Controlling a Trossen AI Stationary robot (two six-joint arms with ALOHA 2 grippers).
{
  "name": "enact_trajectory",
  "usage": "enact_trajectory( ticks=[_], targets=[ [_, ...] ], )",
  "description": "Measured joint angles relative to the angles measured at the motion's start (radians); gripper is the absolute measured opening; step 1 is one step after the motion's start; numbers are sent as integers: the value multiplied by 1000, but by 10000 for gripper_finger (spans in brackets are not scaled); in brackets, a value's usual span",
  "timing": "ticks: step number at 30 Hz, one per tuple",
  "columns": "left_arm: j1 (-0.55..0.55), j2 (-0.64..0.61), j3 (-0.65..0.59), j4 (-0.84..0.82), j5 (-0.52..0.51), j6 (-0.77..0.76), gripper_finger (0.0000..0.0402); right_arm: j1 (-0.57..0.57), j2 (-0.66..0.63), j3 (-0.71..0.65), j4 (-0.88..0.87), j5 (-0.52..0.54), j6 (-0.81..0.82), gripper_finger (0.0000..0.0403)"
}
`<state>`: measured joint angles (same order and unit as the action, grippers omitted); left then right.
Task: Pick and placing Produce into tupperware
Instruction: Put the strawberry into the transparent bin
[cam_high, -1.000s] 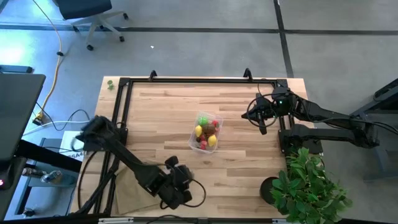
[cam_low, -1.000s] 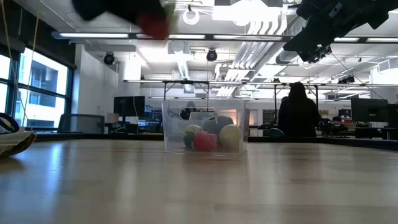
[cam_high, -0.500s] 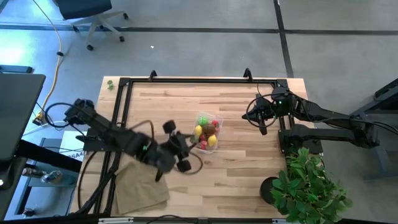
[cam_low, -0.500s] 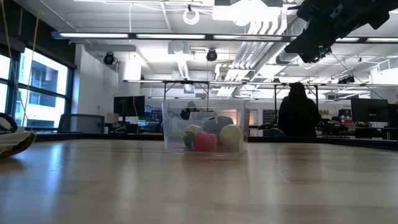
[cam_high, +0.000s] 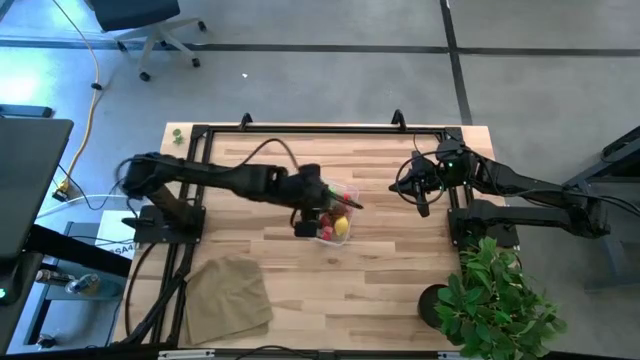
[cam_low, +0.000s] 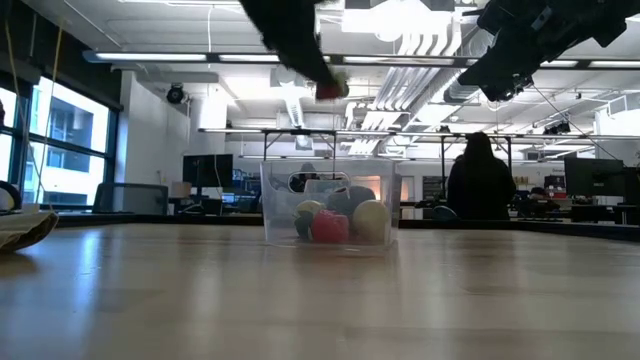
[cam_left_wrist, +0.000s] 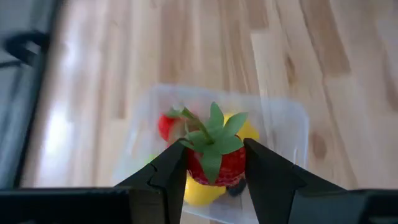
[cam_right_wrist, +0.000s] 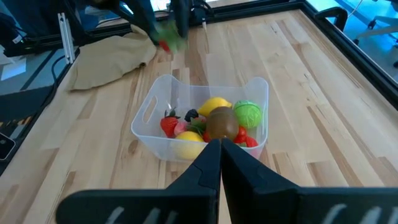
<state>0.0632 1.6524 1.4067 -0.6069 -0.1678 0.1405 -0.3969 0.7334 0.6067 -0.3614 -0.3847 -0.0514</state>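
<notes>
Strawberry (cam_left_wrist: 216, 163) with green leaves is clamped between the fingers of the left gripper (cam_left_wrist: 214, 168), just above the clear tupperware (cam_high: 349, 192). The tupperware holds a lemon (cam_right_wrist: 214, 105), a kiwi (cam_right_wrist: 222, 122) and a green ball (cam_right_wrist: 249, 113). The right gripper (cam_right_wrist: 221, 149), fingers pressed together and empty, hangs well apart from the tupperware.

Open-plan lab: monitors (cam_low: 207, 170), exposed ceiling ducts (cam_low: 420, 45).

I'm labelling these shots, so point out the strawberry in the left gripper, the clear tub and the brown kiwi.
strawberry (cam_left_wrist: 219, 163), left wrist view, red body below its leaves.
clear tub (cam_right_wrist: 151, 103), right wrist view, handle-side wall.
brown kiwi (cam_right_wrist: 221, 122), right wrist view, its top.
</notes>
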Motion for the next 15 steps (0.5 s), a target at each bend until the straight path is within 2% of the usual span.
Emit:
enact_trajectory(
  ticks=[7,15],
  targets=[
    [69,124,0,-26,129,73,133,0,0,0,0,0,0,5],
    [67,214,0,-23,146,85,133,0,0,0,-1,0,0,5]
  ],
)
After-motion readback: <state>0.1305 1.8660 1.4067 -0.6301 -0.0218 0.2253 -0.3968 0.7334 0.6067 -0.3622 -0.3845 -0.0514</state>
